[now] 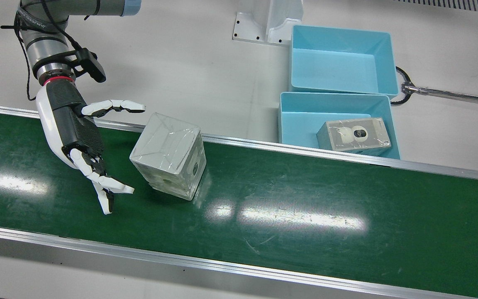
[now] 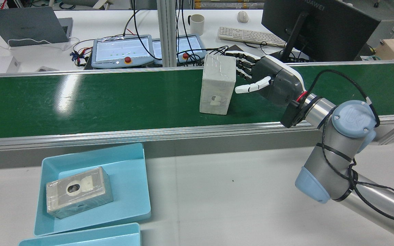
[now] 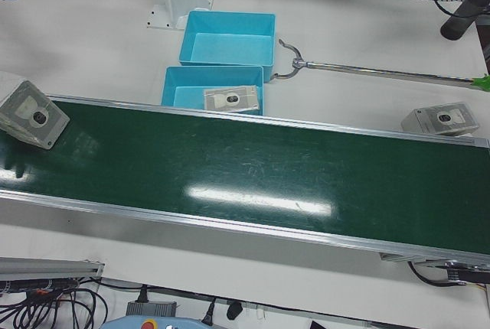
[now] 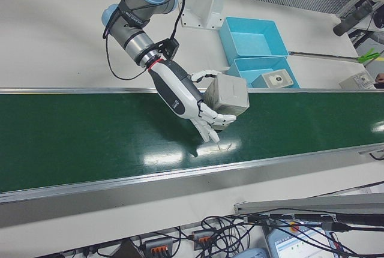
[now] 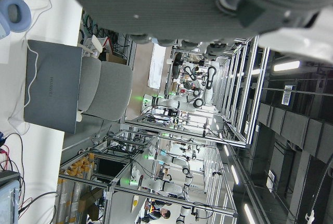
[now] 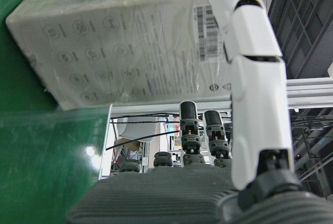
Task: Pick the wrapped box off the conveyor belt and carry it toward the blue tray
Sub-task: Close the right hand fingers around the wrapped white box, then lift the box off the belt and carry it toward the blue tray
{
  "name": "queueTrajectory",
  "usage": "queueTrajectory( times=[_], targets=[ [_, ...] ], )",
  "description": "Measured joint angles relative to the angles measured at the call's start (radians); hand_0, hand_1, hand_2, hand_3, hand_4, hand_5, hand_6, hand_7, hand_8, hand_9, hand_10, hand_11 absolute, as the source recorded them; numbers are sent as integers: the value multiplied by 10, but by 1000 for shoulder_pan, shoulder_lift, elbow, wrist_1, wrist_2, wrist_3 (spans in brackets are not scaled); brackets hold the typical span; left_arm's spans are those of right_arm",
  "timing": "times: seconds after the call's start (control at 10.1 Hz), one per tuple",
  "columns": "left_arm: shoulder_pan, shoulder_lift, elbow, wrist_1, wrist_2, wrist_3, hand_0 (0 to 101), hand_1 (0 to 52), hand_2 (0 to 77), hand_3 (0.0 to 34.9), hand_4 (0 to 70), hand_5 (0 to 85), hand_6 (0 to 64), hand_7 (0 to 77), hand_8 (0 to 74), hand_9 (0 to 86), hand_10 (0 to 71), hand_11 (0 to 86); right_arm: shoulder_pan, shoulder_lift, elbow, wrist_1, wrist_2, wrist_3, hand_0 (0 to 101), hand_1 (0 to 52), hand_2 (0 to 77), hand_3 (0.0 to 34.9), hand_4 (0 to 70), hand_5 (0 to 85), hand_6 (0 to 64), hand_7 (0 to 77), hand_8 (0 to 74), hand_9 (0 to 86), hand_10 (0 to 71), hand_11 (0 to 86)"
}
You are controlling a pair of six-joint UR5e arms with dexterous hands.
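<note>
Robot hand [image 1: 82, 139], fingers spread wide and empty, flanks the upright box [image 1: 168, 155] on the belt [image 1: 305, 199], apparently positioned to close around it.

Bright, even overhead light fills the station; white glare streaks lie on the conveyor belt [image 1: 264, 199] beyond the right hand [image 1: 79, 137], past its fingertips; the wrapped box [image 1: 168, 155] just ahead of the palm glints on its film; shadows are soft and short; in the right hand view the near palm is blurred.
</note>
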Motion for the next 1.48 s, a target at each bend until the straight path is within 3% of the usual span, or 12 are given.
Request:
queueTrajectory(
  times=[0.3,0.4,0.49,0.59,0.69,0.79,0.89,0.99,1.09,1.19,1.29,1.48],
  targets=[
    [0,0,0,0,0,0,0,0,11,0,0,11,0,5,5,0,5,0,-65,63,-14,-55,46,-13,509,202,207,105,120,213,60,251,0,49,0,16],
    [0,0,0,0,0,0,0,0,5,0,0,11,0,5,5,0,5,0,-78,83,-16,-72,61,-19,509,202,207,105,120,213,60,251,0,49,0,16],
    [0,0,0,0,0,0,0,0,11,0,0,11,0,5,5,0,5,0,-85,96,-15,-89,72,-22,540,229,251,78,191,278,125,327,44,120,0,16],
    [0,0,0,0,0,0,0,0,11,0,0,11,0,5,5,0,5,0,-88,103,-10,-111,80,-22,540,207,284,78,191,278,125,327,44,120,0,16],
    [0,0,0,0,0,0,0,0,5,0,0,11,0,5,5,0,0,0,-85,106,1,-139,84,-23,574,153,311,13,300,349,213,387,218,289,104,82],
    [0,0,0,0,0,0,0,0,5,0,0,11,0,5,5,0,0,0,-75,105,18,-167,85,-24,574,153,311,13,300,349,213,387,218,289,104,82],
    [0,0,0,0,0,0,0,0,5,0,0,11,0,5,5,0,5,0,-53,101,42,-198,85,-29,585,136,322,12,322,365,240,404,300,365,191,180],
    [0,0,0,0,0,0,0,0,5,0,0,11,0,5,5,0,5,0,-28,91,83,-228,85,-37,585,136,322,12,322,365,240,404,300,365,191,180],
    [0,0,0,0,0,0,0,0,11,0,0,11,0,5,5,0,5,0,-7,82,140,-254,85,-44,534,65,360,15,355,382,284,436,376,415,327,322],
    [0,0,0,0,0,0,0,0,5,0,0,11,0,5,5,0,5,0,2,80,198,-278,86,-50,499,49,371,16,355,387,300,458,420,436,393,365],
    [0,0,0,0,0,0,0,0,5,0,0,11,0,5,5,0,5,0,-9,85,241,-296,86,-56,498,49,371,15,355,387,311,475,447,453,431,387],
    [0,0,0,0,0,0,0,0,11,0,0,11,0,5,5,0,5,0,-93,118,271,-311,105,-92,480,49,371,15,355,387,327,496,480,475,475,409]
  ],
)
